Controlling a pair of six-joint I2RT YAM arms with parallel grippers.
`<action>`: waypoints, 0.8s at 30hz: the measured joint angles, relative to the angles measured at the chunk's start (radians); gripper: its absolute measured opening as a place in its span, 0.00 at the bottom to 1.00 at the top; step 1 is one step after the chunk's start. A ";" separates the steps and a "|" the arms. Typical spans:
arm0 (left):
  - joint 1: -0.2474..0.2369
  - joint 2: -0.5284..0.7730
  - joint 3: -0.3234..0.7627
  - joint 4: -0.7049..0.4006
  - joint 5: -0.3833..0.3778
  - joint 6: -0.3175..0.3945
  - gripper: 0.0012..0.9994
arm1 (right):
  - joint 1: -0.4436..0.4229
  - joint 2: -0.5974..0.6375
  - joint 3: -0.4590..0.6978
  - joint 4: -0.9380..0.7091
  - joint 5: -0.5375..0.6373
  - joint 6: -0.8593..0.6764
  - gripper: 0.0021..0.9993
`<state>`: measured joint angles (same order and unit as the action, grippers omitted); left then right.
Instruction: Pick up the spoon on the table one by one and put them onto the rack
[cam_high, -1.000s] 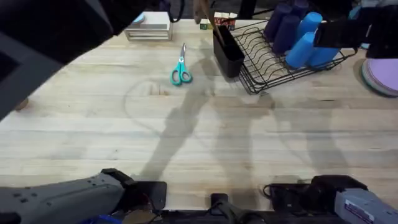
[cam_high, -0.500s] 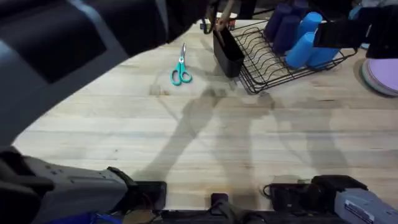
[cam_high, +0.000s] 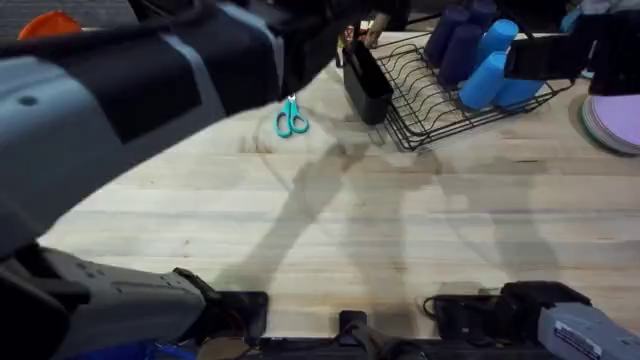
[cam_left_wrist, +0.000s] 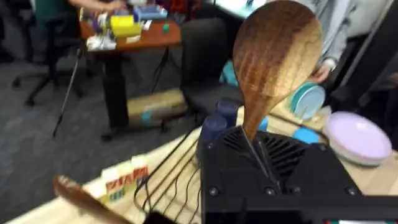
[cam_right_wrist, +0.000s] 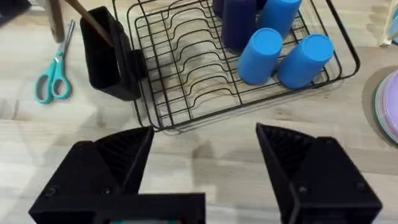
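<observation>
Between the left gripper's (cam_left_wrist: 258, 186) clenched fingers a spoon (cam_left_wrist: 273, 56) stands bowl-up, just over the rack's (cam_high: 440, 95) caddy (cam_high: 365, 85). Beyond the right gripper (cam_right_wrist: 205, 168), its fingers spread wide and empty, lie the rack and scissors (cam_right_wrist: 53, 71).

So, counting: two brown wooden spoons (cam_left_wrist: 277, 59), one more (cam_left_wrist: 81, 198). One black wire dish rack (cam_right_wrist: 249, 81). Light blue plastic cups (cam_right_wrist: 260, 55), three; dark blue cups (cam_right_wrist: 239, 22), looks like three. One teal-handled pair of scissors (cam_high: 290, 117).
</observation>
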<state>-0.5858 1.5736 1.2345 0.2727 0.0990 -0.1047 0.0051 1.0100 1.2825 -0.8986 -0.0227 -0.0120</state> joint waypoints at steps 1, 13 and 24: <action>0.000 0.000 -0.104 0.207 0.040 0.000 0.04 | 0.000 0.000 0.000 0.000 0.000 -0.004 1.00; 0.000 0.000 -0.268 0.408 0.064 -0.035 0.04 | 0.000 0.000 0.000 0.000 0.000 -0.011 1.00; 0.000 0.084 -0.269 0.394 0.110 -0.052 0.04 | 0.000 0.000 0.000 0.000 0.000 -0.011 1.00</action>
<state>-0.5858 1.6581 0.9653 0.6664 0.2089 -0.1571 0.0051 1.0100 1.2827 -0.8986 -0.0231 -0.0231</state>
